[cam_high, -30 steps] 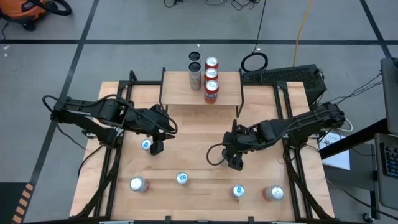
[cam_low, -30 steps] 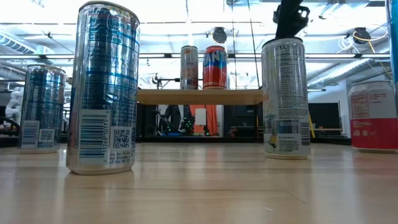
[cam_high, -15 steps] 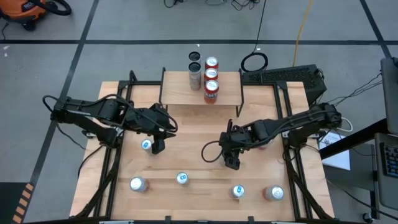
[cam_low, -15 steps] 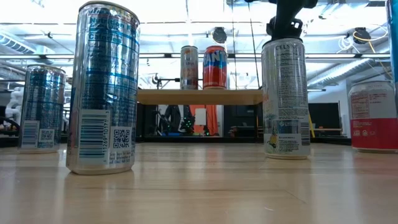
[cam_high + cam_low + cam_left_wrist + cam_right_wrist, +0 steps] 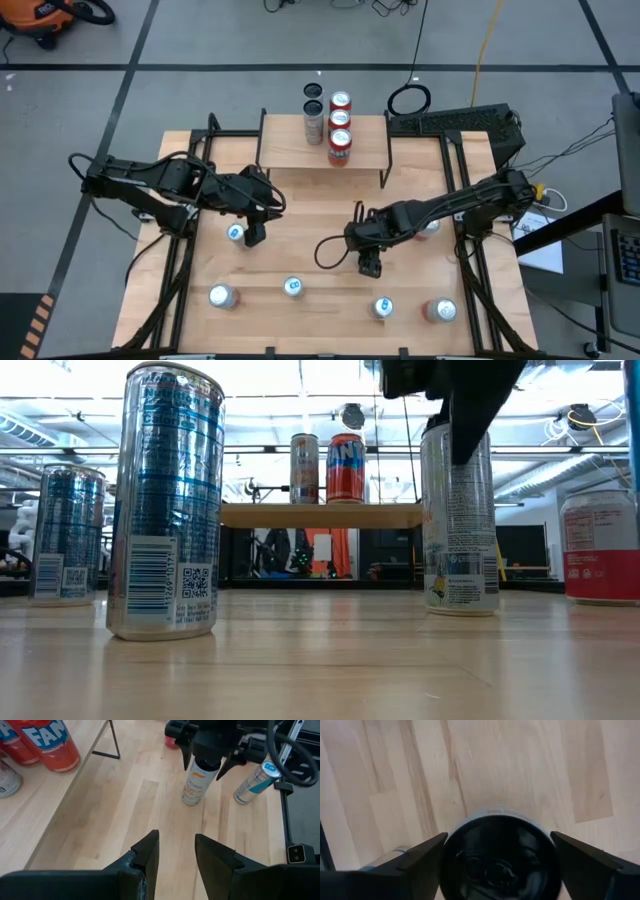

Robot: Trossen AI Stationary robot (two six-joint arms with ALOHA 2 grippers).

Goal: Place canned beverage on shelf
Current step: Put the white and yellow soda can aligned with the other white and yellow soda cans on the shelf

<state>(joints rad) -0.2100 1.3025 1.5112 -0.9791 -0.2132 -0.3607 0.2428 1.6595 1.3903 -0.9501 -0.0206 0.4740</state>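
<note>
A white and orange canned beverage (image 5: 196, 784) stands upright on the wooden tabletop, right of the middle. My right gripper (image 5: 370, 262) is open above it and points down. Its fingers stand on either side of the can's top (image 5: 497, 855), and in the low view one finger (image 5: 470, 425) hangs in front of the can (image 5: 460, 530). I cannot tell whether the fingers touch it. The shelf (image 5: 300, 148) stands at the far edge with several cans (image 5: 340, 122) on its board. My left gripper (image 5: 175, 851) is open and empty, raised over the table's left half.
Other cans stand upright on the table: one (image 5: 235, 232) beside my left gripper, and four (image 5: 220, 296), (image 5: 293, 287), (image 5: 382, 307) along the near side, with a red and white one (image 5: 441, 311) at the near right. The shelf board (image 5: 320, 515) has free room on its left half.
My right gripper has come down and moved a little toward the table's near left. It was above the white and orange can; now its fingers reach down past the can's top. The cans have kept their places.
</note>
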